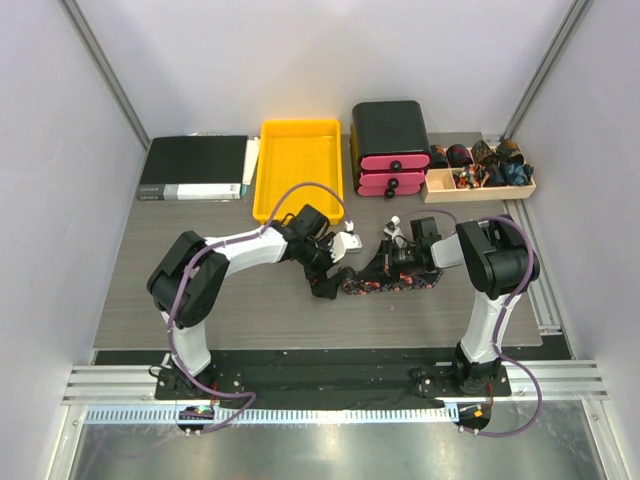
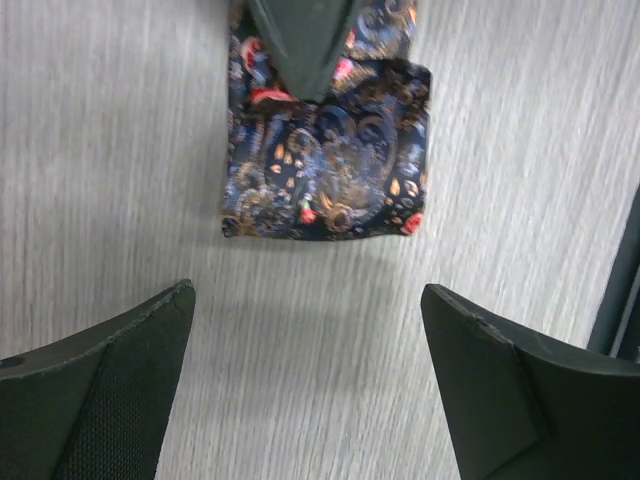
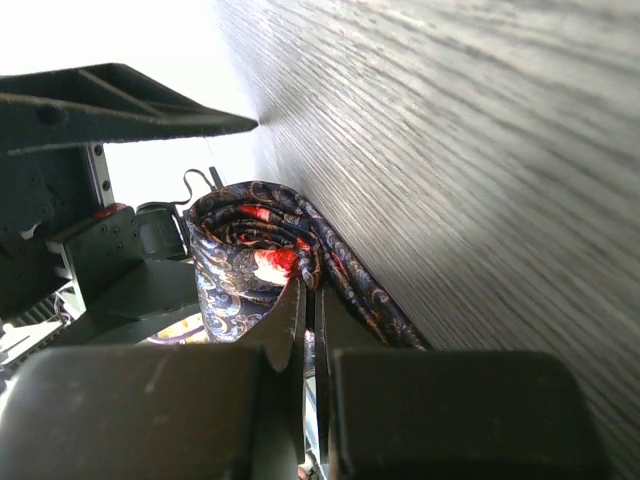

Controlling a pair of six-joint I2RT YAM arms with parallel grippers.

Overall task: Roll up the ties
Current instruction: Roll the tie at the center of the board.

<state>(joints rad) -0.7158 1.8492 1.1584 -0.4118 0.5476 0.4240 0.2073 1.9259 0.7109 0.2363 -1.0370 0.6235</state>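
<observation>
One dark patterned tie (image 1: 400,280) lies across the table's middle between the two arms. In the left wrist view its rolled-up end (image 2: 325,170) sits on the wood just beyond my left gripper (image 2: 308,295). That gripper is open wide over bare table with nothing between its fingers. In the top view the left gripper (image 1: 325,283) is at the tie's left end. My right gripper (image 3: 312,285) is shut, its tips pinching a layer of the tie's coil (image 3: 250,260). From above, the right gripper (image 1: 383,264) is over the tie's middle.
Along the back edge stand a black binder (image 1: 195,167), a yellow tray (image 1: 297,165), a black box with pink drawers (image 1: 390,150) and a wooden box (image 1: 478,190) holding several rolled ties.
</observation>
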